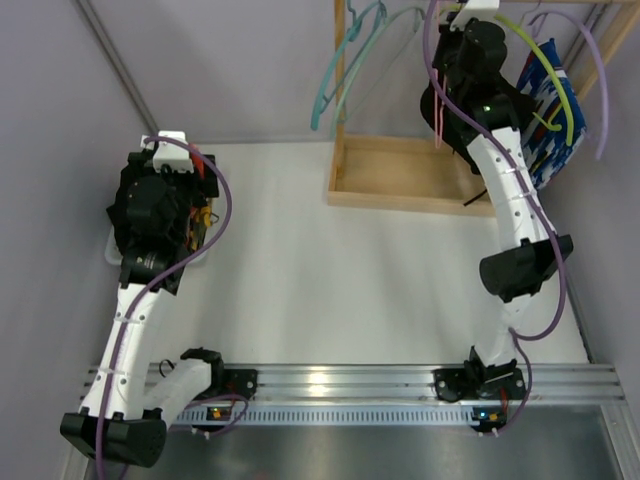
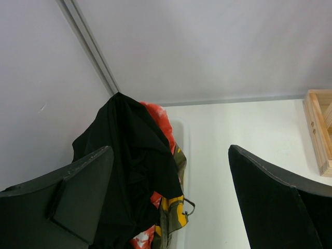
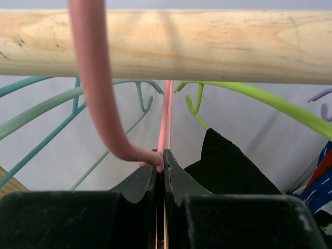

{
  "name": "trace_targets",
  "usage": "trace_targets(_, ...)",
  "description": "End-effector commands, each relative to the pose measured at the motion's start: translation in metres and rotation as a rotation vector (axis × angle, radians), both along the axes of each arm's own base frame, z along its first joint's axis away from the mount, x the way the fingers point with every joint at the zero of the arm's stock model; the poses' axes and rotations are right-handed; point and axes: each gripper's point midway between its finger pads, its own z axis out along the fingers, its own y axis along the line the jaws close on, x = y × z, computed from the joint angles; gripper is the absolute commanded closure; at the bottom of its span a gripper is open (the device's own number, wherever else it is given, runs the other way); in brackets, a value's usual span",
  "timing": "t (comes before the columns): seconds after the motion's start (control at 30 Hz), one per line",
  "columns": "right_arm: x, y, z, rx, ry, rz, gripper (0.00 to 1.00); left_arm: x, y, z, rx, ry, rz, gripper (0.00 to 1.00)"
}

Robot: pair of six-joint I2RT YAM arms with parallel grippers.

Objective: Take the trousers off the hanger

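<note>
Far left: your left tool (image 2: 170,151) is hovering spread wide, gripping nothing, over the white bin (image 2: 184,155), where trousers (image 2: 135,155) are lying heaped (black, red-orange, camouflage), apparently done. Far end: your right tool (image 3: 164,162) is pinching shut on the pink hanger (image 3: 96,93) under the wooden rail (image 3: 218,46); black cloth (image 3: 228,171) and a blue garment (image 1: 548,120) are hanging there, probably outstanding.

Free room and obstructions. The white tabletop (image 1: 350,290) between the two arms lies open as far as the wooden rack base (image 1: 400,178). Under the wooden rail (image 3: 166,46) space is tight. Teal hangers (image 3: 52,102) crowd the left of the right gripper (image 3: 162,165), which is clamped on the pink hanger (image 3: 96,93). A lime hanger (image 3: 306,119) and a hanging black garment (image 3: 228,166) crowd its right. The heaped trousers (image 2: 135,166) fill the left wall corner.
</note>
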Motion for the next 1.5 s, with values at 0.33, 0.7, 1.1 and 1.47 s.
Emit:
trace_targets(0.33, 0.025, 0.031, -0.019, -0.017, -0.001, 0.075, 1.00, -0.007, -0.005, 0.019, -0.028, -0.043, -0.026, 0.01)
trace_targets(0.7, 0.035, 0.082, -0.035, 0.002, -0.017, 0.154, 1.00, -0.005, -0.011, 0.021, -0.054, -0.039, -0.053, 0.01)
trace_targets(1.1, 0.041, 0.124, -0.052, 0.060, -0.016, 0.251, 1.00, -0.008, -0.011, 0.022, -0.053, -0.036, -0.055, 0.01)
trace_targets(1.47, 0.036, 0.168, -0.053, 0.096, -0.050, 0.354, 1.00, -0.017, -0.014, 0.029, -0.043, -0.048, -0.083, 0.01)
